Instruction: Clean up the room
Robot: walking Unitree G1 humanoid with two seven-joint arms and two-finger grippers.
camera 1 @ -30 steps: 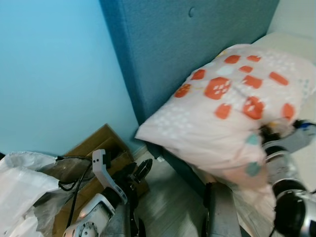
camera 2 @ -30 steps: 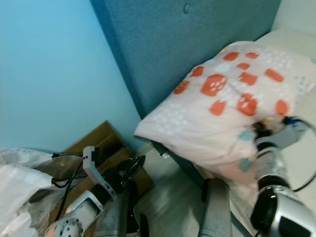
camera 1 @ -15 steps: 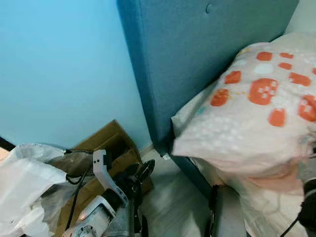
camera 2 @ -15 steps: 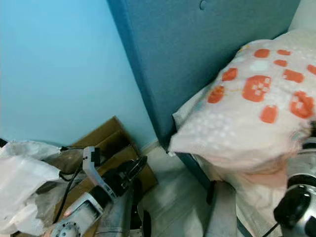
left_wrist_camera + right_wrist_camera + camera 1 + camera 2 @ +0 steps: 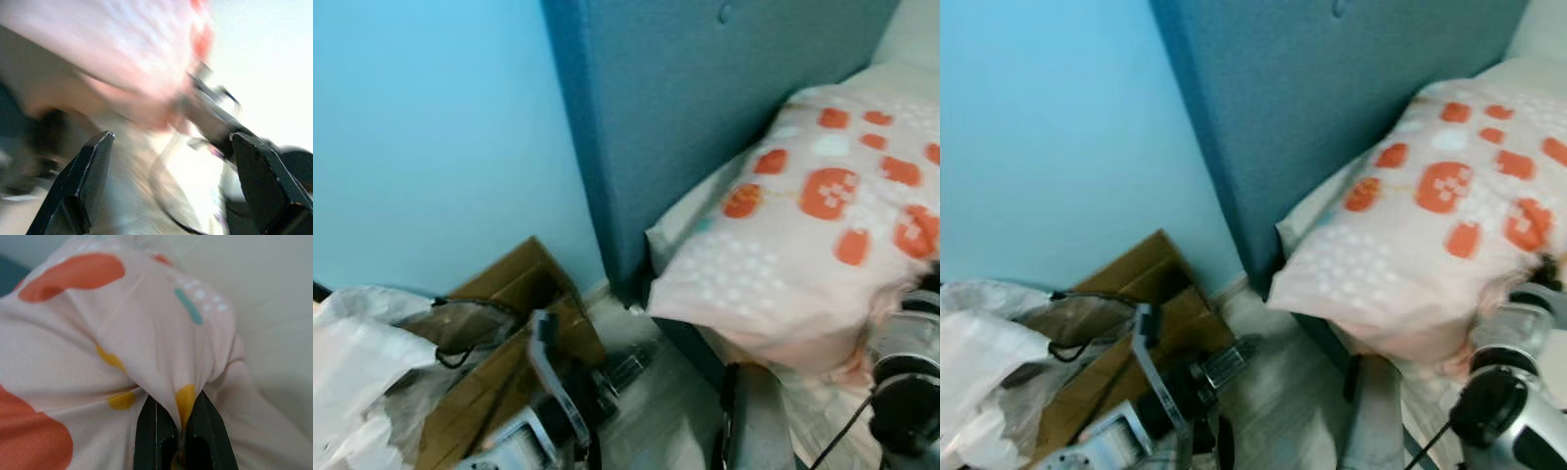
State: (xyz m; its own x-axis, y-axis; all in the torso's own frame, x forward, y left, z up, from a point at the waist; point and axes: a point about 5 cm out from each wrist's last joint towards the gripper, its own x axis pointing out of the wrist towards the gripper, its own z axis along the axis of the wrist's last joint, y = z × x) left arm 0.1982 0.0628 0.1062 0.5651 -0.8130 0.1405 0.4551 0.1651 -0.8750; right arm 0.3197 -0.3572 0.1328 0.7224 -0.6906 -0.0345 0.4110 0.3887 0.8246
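Up on the right, the pale pink pillow with orange patches (image 5: 803,235) lies against the teal padded headboard (image 5: 705,108), its fabric pinched tight in the right gripper (image 5: 178,431). Low on the left, the left gripper (image 5: 171,181) hangs spread wide — near a brown cardboard box (image 5: 509,323).

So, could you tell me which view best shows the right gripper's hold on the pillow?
The right wrist view: the right gripper pinches a fold of the pillow. The eye views show most of the pillow on the bed; the left wrist view blurs it.
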